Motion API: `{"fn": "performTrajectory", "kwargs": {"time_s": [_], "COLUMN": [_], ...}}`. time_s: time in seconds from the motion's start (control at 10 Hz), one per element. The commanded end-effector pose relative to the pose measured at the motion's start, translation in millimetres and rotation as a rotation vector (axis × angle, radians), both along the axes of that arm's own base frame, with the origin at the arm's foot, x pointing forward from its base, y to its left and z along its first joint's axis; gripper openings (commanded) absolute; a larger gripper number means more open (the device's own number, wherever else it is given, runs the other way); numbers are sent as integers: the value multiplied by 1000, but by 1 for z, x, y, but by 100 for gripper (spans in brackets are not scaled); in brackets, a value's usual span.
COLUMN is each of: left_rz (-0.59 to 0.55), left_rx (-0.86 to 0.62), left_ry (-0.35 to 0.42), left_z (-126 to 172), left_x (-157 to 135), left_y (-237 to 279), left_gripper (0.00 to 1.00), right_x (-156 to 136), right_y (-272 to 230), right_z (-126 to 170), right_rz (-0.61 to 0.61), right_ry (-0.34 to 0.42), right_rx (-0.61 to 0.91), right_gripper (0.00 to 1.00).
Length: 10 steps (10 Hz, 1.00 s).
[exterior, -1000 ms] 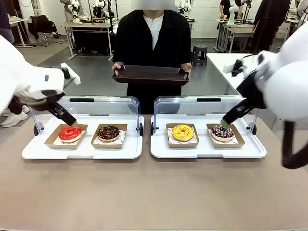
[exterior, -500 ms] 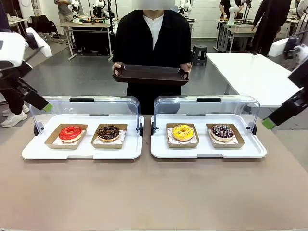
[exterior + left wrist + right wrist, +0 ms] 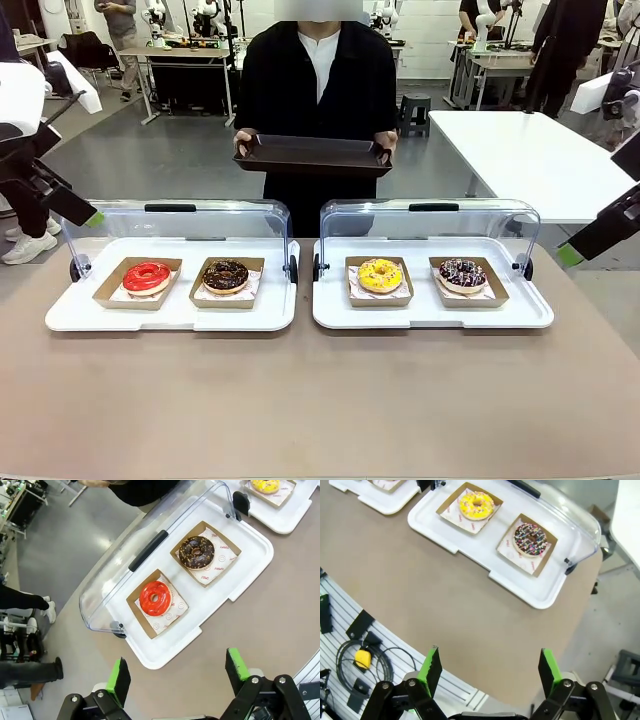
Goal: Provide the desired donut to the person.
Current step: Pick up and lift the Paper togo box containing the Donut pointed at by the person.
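In the front view we see the person [image 3: 315, 90] at the far side of the counter [image 3: 320, 400], holding a dark tray [image 3: 313, 155] level in both hands. On the counter the left white tray [image 3: 170, 318] carries the red donut [image 3: 147, 275] and the chocolate donut [image 3: 225, 274]. Beside it, the right white tray [image 3: 430, 318] carries the yellow donut [image 3: 380, 273] and the sprinkled donut [image 3: 462, 272]. Their clear lids [image 3: 430, 212] are tipped up at the back. The left tool [image 3: 92, 218] hangs at the picture's left edge, well apart from the red donut. The right tool [image 3: 568, 255] hangs at the right edge, well apart from the sprinkled donut. In the left wrist view the left tool [image 3: 177, 675] is spread wide and pinches nothing. The red donut [image 3: 154, 598] lies far ahead of the gap between its fingers, with the chocolate donut [image 3: 196, 552] farther on. In the right wrist view the right tool [image 3: 488, 670] is likewise spread and bare. The yellow donut [image 3: 476, 505] and the sprinkled donut [image 3: 530, 539] lie well ahead of it, across bare counter.
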<state>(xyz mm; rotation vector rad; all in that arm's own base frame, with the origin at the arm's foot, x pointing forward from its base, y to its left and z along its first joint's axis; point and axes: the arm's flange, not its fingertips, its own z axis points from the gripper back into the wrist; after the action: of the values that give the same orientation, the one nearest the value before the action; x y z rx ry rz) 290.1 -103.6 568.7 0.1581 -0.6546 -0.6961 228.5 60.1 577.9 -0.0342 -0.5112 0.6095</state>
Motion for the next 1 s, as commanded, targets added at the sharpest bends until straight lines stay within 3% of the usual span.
{"fn": "performTrajectory", "kwargs": {"time_s": [0.0, 0.1, 0.4, 0.6, 0.9], "left_rz": [3, -83, -439, -664, -926], "left_rx": [0, -111, -319, -429, -610], "left_ry": [-4, 82, 230, 248, 191], "left_z": [1, 15, 45, 52, 33], "left_x": [-1, 6, 34, 58, 99], "left_y": [1, 12, 54, 77, 114], "left_gripper": [100, 100, 100, 100, 100], "right_x": [3, 0, 6, 18, 46], "right_y": [2, 0, -74, -107, -137], "right_z": [-3, 0, 34, 36, 19], "right_rz": [11, 0, 238, 419, 663], "right_ry": [17, 0, 29, 17, -62], "right_rx": [24, 0, 255, 366, 486], "right_gripper": [100, 100, 100, 100, 100]}}
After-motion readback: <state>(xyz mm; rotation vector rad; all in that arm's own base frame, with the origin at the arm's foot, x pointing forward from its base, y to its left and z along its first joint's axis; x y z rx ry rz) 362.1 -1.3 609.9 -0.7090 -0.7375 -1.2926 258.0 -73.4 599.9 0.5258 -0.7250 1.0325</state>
